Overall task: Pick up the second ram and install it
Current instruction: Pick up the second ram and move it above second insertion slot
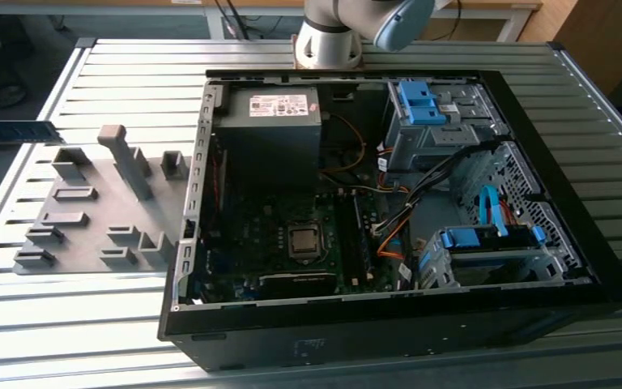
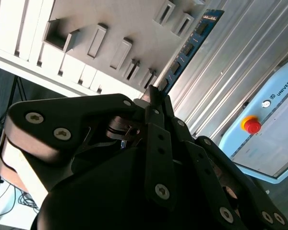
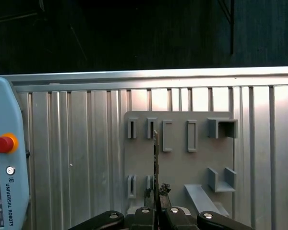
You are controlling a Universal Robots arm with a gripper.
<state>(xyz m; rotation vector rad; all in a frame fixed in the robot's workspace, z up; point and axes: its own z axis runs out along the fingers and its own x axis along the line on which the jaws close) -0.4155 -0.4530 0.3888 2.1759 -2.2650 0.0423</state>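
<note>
**Second ram gripped and held off the holder plate**

The tool (image 2: 156,96) is clamped shut on one end of the second ram (image 2: 189,46), off the grey holder plate (image 3: 182,165) on the table (image 3: 77,158) and well apart from the open computer case (image 1: 398,332). The stick looks light, stiff and fragile, so it is best gripped by the board's edges, not the chips.

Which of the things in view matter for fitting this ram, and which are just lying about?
In the job:
- second ram, clamped in the gripper
- open computer case and its motherboard

Lying about:
- grey holder plate
- teach pendant
- blue drive-bay clips
</note>
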